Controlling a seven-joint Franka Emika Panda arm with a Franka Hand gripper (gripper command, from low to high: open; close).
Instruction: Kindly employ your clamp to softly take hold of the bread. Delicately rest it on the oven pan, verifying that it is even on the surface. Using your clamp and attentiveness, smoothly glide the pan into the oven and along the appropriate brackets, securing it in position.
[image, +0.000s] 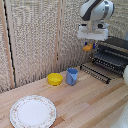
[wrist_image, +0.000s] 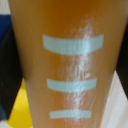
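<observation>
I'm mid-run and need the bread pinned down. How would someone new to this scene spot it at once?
Find the dark oven at the exterior view's right. Just beside it hangs the white clamp, and the bread is the small orange-brown block gripped under it, in the air. The yellow bowl and blue cup sit on the table.

the exterior view looks across the pale wooden plank table (image: 95, 102) from some way off; the wrist view sits pressed against, apparently, the small glossy orange-brown bread block (wrist_image: 67, 65).

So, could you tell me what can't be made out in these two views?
- Clamp fingers: exterior view, too small and blurred.
- Oven: exterior view, cut off by the right edge.
- Wrist view: the bread fills the frame, hiding nearly everything beyond.
</observation>
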